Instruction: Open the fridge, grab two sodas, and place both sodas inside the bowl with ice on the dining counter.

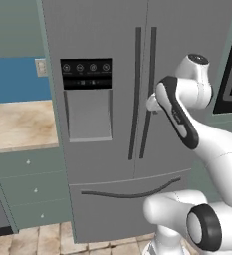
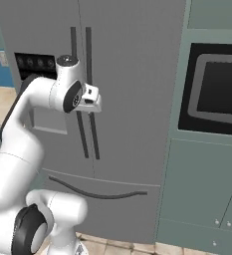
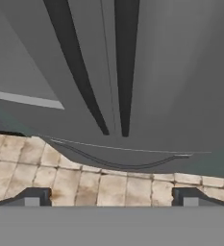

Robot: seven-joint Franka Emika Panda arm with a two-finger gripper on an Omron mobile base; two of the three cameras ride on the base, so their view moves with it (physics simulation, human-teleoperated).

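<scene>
Arm: glossy white rounded link casings, smooth and unmarked. Joints: black rings and a long black inset band behind the fingers. Wrist: white cylinder with dark end cap. Fingers: small, dark, with pale grey inner faces.

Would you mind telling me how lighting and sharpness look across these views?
Left base view: flat, even light on the fridge, no glare. Right base view: no visible shadow under the gripper. Hand view: door handles stretch and converge steeply, edges slightly soft.
</scene>
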